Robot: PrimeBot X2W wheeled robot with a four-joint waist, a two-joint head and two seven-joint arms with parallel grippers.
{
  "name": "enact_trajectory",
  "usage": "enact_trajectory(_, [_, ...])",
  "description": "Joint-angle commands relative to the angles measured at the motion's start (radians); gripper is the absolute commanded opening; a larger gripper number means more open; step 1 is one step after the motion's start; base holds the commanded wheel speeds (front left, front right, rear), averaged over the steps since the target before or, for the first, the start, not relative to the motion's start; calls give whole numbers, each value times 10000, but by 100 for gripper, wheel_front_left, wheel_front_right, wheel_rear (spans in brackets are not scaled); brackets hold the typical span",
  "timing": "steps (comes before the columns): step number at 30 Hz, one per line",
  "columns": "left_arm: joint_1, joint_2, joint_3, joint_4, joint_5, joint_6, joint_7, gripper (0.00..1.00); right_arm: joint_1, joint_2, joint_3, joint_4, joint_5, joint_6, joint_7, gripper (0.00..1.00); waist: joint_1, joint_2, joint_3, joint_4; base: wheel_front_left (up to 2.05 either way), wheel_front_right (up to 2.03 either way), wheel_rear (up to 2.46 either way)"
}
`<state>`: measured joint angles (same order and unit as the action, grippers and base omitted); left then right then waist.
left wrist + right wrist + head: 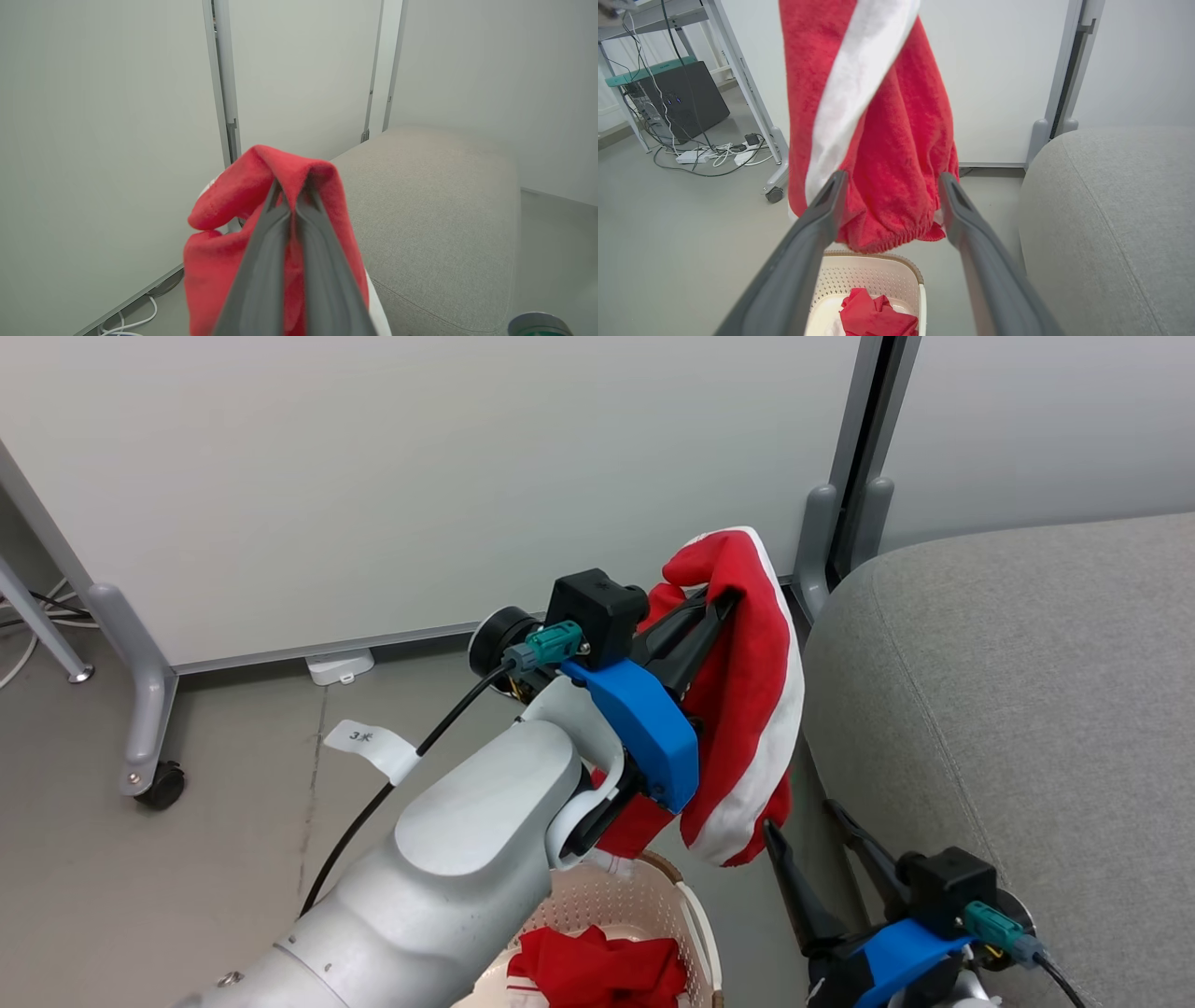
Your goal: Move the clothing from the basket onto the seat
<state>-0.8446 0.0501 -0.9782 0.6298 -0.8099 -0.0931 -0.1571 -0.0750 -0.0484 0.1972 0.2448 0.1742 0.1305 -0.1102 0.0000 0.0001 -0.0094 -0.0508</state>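
The pale left forearm (448, 877) stands nearest. Its left pincer (719, 602) is clamped tight on a fold of a red garment (756, 709) with a white stripe, which hangs in the air above the basket (686, 896), just beside the sofa (1027, 709) at its rounded edge. A second red garment (597, 971) lies crumpled inside the basket on the floor (233, 821). The right pincer (799, 814), jaws wide and empty, points forward between basket and sofa, near the hanging hem.

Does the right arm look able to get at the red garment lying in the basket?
Probably yes: the right pincer is open beside the basket, and the loose garment lies uncovered inside; the hanging garment in the left pincer may crowd the space above.
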Motion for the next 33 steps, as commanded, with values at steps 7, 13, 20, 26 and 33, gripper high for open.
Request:
enact_trajectory(7, [-255,6,-332,-32,-255,74,-127,0,-590,-35,614,-67,385,5,142,100,0,-1,54,-12,0,0,0])
enact_trajectory(13, [-296,6,-615,-172,-477,132,-157,0,-1161,-35,862,273,655,5,291,100,0,-1,72,52,0,0,0])
enact_trajectory(20, [-418,6,-922,-272,-701,185,-233,0,-1761,-35,1065,850,517,5,436,0,0,-1,72,172,0,0,0])
enact_trajectory(26, [-482,6,-1107,-164,-867,227,-318,0,-1850,-35,1029,1070,352,5,353,0,0,-1,52,205,0,0,0])
enact_trajectory(33, [-535,6,-1206,-55,-972,286,-407,0,-1841,-35,1014,1148,219,5,310,0,0,-1,19,134,0,0,0])
